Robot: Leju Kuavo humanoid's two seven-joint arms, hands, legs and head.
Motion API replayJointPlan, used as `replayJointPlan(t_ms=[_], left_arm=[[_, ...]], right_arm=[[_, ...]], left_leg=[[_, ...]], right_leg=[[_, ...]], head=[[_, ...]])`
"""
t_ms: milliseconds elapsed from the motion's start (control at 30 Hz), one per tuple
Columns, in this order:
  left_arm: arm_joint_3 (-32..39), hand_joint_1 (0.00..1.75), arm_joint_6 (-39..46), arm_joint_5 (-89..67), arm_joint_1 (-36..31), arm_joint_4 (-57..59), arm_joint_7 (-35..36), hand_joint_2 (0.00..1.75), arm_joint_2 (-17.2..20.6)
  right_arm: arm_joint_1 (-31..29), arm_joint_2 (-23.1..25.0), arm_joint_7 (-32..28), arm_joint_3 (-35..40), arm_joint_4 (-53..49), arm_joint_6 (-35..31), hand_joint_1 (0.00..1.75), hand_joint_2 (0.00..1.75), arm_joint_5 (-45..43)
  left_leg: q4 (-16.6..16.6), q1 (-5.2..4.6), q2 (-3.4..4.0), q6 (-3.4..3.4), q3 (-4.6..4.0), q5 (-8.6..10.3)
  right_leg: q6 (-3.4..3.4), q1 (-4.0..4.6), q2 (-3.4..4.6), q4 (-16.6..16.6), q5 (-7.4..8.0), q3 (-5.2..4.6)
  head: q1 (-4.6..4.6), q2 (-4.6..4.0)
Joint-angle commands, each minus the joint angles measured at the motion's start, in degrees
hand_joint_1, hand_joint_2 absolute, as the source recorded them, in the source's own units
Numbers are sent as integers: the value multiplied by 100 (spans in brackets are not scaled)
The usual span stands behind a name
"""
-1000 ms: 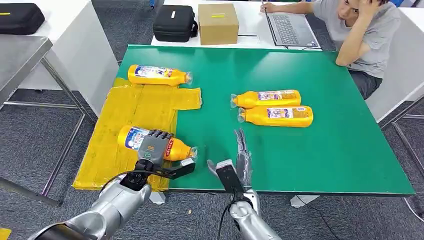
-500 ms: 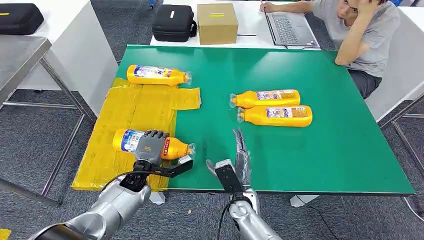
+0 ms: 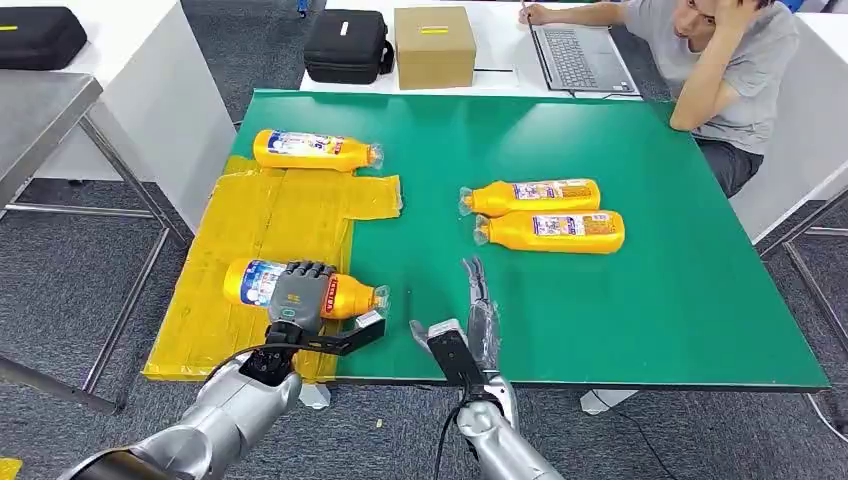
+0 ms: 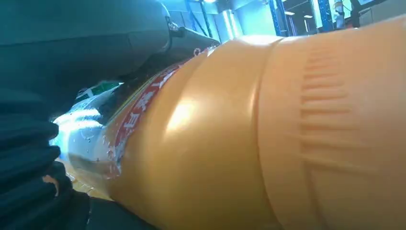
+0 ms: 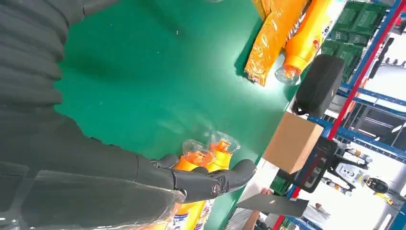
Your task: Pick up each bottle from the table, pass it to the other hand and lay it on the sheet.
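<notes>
four orange plastic bottles lie on their sides, each with a printed label and a clear film wrapper bunched at the cap end. the nearest bottle (image 3: 300, 288) rests on the yellow sheet (image 3: 250, 230), a crinkled, glossy plastic film spread over the left end of the green table (image 3: 650, 300) and hanging past its edge. the left hand (image 3: 301, 292) lies over this bottle's middle with its dark grey fingers curled around the body, gripping it; in the left wrist view the bottle's smooth orange shoulder and fine ribbing (image 4: 287, 134) sit right against the camera, with the red-edged label beside the dark fingers. a second bottle (image 3: 315, 150) lies at the far edge of the sheet, cap end pointing right. two more bottles, the farther one (image 3: 535, 196) and the nearer one (image 3: 555, 231), lie side by side and touching on the bare matte green surface, well apart from the sheet, caps pointing left. the right hand (image 3: 480, 310) hovers near the table's front edge between the sheet and that pair, fingers straight and spread, holding nothing; the right wrist view shows its dark fingertips (image 5: 230, 177) stretched out above the green top. beyond the table stand a white desk with a black zip case (image 3: 348, 45), a cardboard box (image 3: 435, 45) and an open laptop (image 3: 580, 55), where a person in a grey shirt (image 3: 730, 70) sits. grey carpet (image 3: 60, 290) covers the floor.
</notes>
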Motion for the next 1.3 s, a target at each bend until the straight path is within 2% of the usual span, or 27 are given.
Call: replayJointPlan(t_ms=[33, 233, 433, 467, 500, 533, 567, 633, 700, 733, 933, 1300], left_arm=[[118, 175, -22, -8, -93, 332, 24, 175, 177], [122, 175, -5, -19, -98, 351, 7, 175, 170], [144, 140, 150, -63, -81, 354, 59, 175, 178], [171, 124, 158, -47, -76, 363, 62, 175, 175], [208, 98, 198, -30, -65, 365, 39, 175, 173], [236, 31, 271, -18, -45, 342, 83, 175, 177], [262, 14, 255, 5, -34, 369, 39, 175, 151], [266, 0, 301, -29, -10, 355, 10, 175, 158], [268, 0, 509, -43, 25, 296, -189, 175, 103], [233, 0, 632, -60, 30, 238, -268, 0, 57], [149, 0, 504, -67, -76, 24, -519, 0, -139], [127, 0, 576, -69, -21, -142, -635, 0, -131]], right_arm=[[-251, -72, -5, 114, 312, 0, 0, 175, -19], [-247, -75, -5, 116, 309, 0, 0, 175, -12], [-234, -58, -5, 140, 333, 2, 0, 175, -3], [-235, -57, -5, 147, 340, 0, 0, 175, -17], [-241, -55, -5, 161, 349, 0, 0, 175, -26], [-241, -51, -5, 162, 354, 0, 0, 175, -26], [-243, -38, -5, 152, 371, 0, 0, 175, -27], [-236, -45, -5, 159, 364, 0, 0, 175, -21], [-173, -70, -5, 64, 295, 0, 0, 175, 96], [-147, -93, -5, 38, 265, 0, 0, 175, 127], [-168, -102, -5, -30, 295, 0, 0, 175, 188], [-122, -112, -5, -101, 223, 0, 0, 175, 324]], left_leg=[[-3, 1, 13, -5, 11, -5], [-3, 0, 14, -6, 12, -5], [0, 2, 19, -10, 21, -11], [-2, 1, 17, -9, 22, -11], [-3, 1, 15, -7, 16, -7], [-4, 2, 21, -11, 27, -12], [-3, 1, 18, -7, 18, -8], [-3, 1, 16, -8, 17, -8], [-2, 1, 19, -10, 24, -12], [-1, 1, 14, -9, 20, -11], [1, 2, -7, -6, 7, -4], [1, -4, -2, -10, 6, -8]], right_leg=[[-5, 2, 9, -2, -2, 7], [-5, 1, 10, -1, -2, 7], [-9, 3, 12, 2, -7, 14], [-9, 2, 11, 2, -8, 14], [-6, 2, 10, -1, -4, 11], [-10, 3, 13, 0, -8, 19], [-7, 2, 13, -1, -4, 11], [-7, 2, 11, 0, -5, 11], [-10, 2, 12, 2, -9, 17], [-8, 2, 7, 1, -9, 16], [-6, 3, -14, 0, -8, 9], [-9, 0, -8, 3, -12, 5]], head=[[0, 0], [0, 0], [0, 0], [0, 0], [0, 0], [0, 0], [0, 0], [0, 0], [0, 0], [0, 0], [2, 0], [0, -2]])
